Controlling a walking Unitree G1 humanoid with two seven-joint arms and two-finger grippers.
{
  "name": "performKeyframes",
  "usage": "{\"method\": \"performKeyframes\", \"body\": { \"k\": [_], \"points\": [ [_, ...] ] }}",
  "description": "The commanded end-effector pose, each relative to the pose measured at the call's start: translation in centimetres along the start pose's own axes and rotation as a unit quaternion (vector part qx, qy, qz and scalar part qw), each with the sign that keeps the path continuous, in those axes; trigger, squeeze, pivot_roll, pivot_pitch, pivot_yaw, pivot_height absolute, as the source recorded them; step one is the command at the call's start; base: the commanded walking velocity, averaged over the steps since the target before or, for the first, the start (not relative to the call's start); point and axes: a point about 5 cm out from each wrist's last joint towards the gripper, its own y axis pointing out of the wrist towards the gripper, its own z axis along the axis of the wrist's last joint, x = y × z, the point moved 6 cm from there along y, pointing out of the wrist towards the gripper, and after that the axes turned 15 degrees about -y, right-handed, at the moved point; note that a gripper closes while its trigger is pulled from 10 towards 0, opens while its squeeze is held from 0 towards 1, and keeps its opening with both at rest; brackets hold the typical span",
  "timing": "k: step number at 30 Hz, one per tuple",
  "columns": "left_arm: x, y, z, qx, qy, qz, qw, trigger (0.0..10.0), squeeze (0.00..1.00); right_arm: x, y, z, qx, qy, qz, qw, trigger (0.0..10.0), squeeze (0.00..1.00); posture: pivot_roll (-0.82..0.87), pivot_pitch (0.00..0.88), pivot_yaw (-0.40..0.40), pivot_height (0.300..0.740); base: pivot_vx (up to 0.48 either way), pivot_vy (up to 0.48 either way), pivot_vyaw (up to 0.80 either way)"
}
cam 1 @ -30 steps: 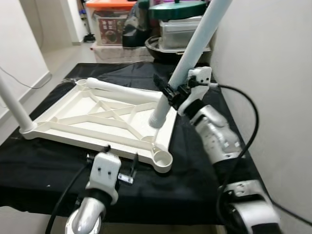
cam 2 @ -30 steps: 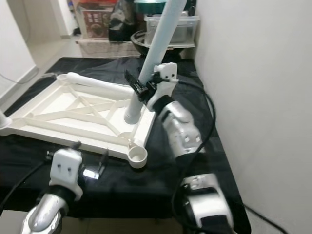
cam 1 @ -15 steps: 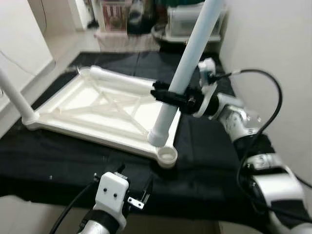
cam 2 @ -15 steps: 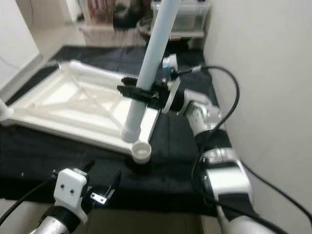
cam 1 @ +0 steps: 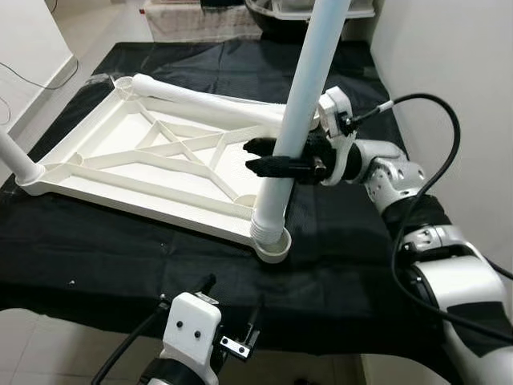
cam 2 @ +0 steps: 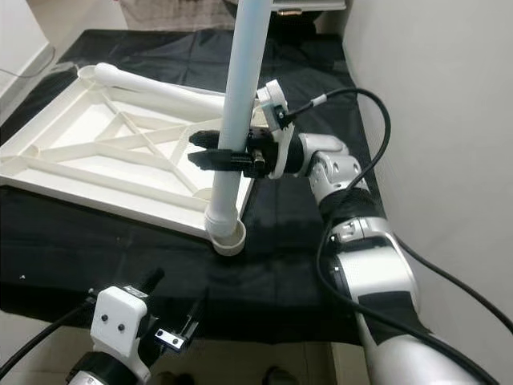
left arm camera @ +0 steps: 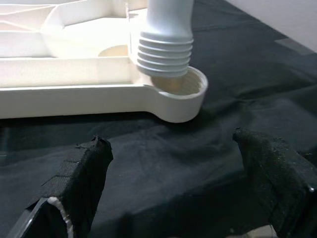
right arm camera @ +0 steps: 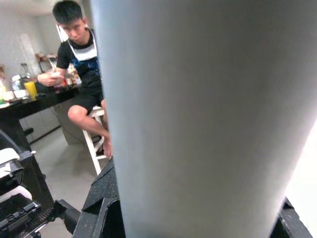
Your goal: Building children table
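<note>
White leg (cam 1: 300, 112) top cut off, right gripper (cam 1: 260, 158) clamping it

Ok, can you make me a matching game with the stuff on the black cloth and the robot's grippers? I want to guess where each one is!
Things:
1. white leg tube
2. white tabletop
3. right gripper
4. left gripper

Places or states:
A. lying upside down on the black cloth
B. open, at the near edge of the cloth
C. standing up, its ribbed end at the corner socket
D. clamped around the tube

Pairs: 1-C, 2-A, 3-D, 4-B
</note>
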Motion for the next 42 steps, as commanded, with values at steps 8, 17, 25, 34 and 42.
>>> {"method": "performKeyframes", "body": {
  "k": [8,17,25,34,42],
  "points": [
    [0.3,-0.8,-0.4,-0.020,0.000,0.003,1.000,10.0,0.00,-1.6,0.6,-0.3,-0.018,0.002,0.063,0.998,10.0,0.00,0.06,0.283,0.017,0.740,0.000,0.000,0.00],
    [0.2,-0.6,-0.4,-0.019,0.005,0.007,1.000,10.0,0.00,-3.1,1.0,-2.0,-0.057,0.001,0.099,0.993,10.0,0.00,0.06,0.260,0.015,0.740,0.000,0.000,0.00],
    [0.3,-0.4,-0.5,-0.019,0.008,0.005,1.000,10.0,0.00,-4.1,1.8,-3.4,-0.095,-0.009,0.135,0.986,10.0,0.00,0.05,0.249,0.014,0.740,0.000,0.000,0.00],
    [0.3,-0.4,-0.5,-0.018,0.010,0.007,1.000,10.0,0.00,-4.1,1.9,-3.8,-0.116,-0.024,0.150,0.982,10.0,0.00,0.06,0.250,0.005,0.740,0.000,0.000,0.00],
    [0.3,-0.1,-0.6,-0.018,0.015,0.004,1.000,10.0,0.00,-5.3,2.9,-4.7,-0.140,-0.045,0.196,0.969,10.0,0.00,0.05,0.254,0.004,0.740,0.000,0.000,0.00]
  ]
}}
